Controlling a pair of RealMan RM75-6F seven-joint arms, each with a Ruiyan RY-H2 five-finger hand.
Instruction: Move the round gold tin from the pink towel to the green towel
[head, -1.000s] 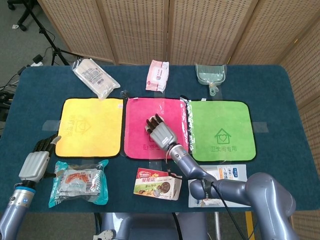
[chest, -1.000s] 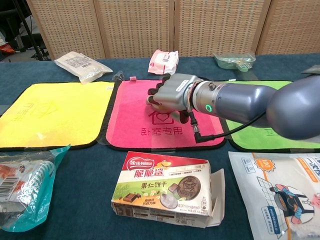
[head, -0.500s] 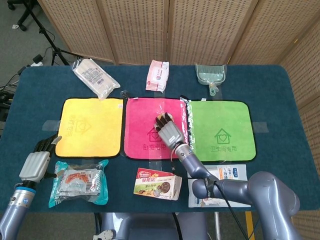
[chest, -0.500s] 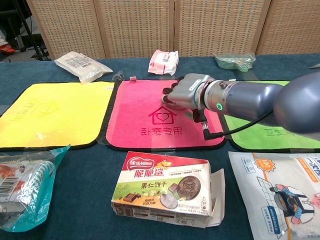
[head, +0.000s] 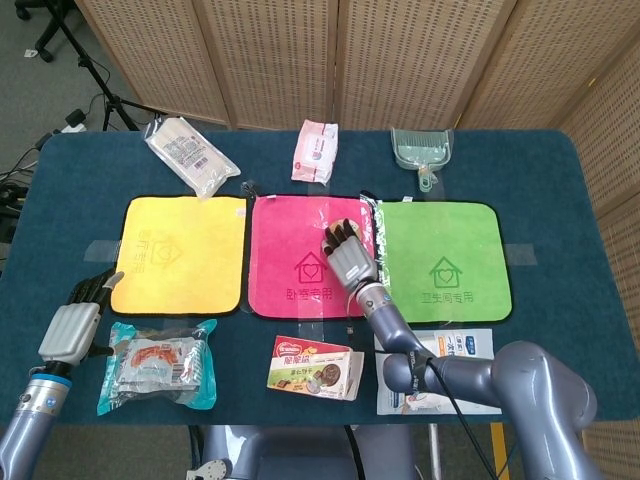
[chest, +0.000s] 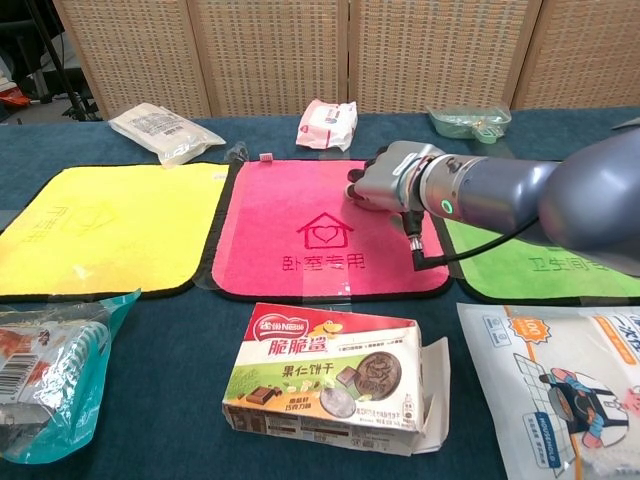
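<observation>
My right hand (head: 347, 257) hovers over the right edge of the pink towel (head: 290, 240), at the seam with the green towel (head: 450, 250). In the chest view the right hand (chest: 392, 180) has its fingers curled downward around something. The round gold tin is almost wholly hidden inside that grip, and no tin lies on the pink towel (chest: 300, 215). The green towel (chest: 540, 260) carries nothing. My left hand (head: 75, 322) rests at the table's near left corner, holding nothing, its fingers stretched out.
A yellow towel (head: 180, 250) lies left of the pink one. A biscuit box (chest: 335, 365), a teal snack packet (head: 158, 365) and a white pouch (head: 440, 370) line the near edge. A pink tissue pack (head: 315, 150), a green dustpan (head: 422, 148) and a plastic bag (head: 190, 152) sit behind.
My right hand has travelled rightward across the pink towel to its right edge, uncovering the house print in the middle. The left hand has stayed still.
</observation>
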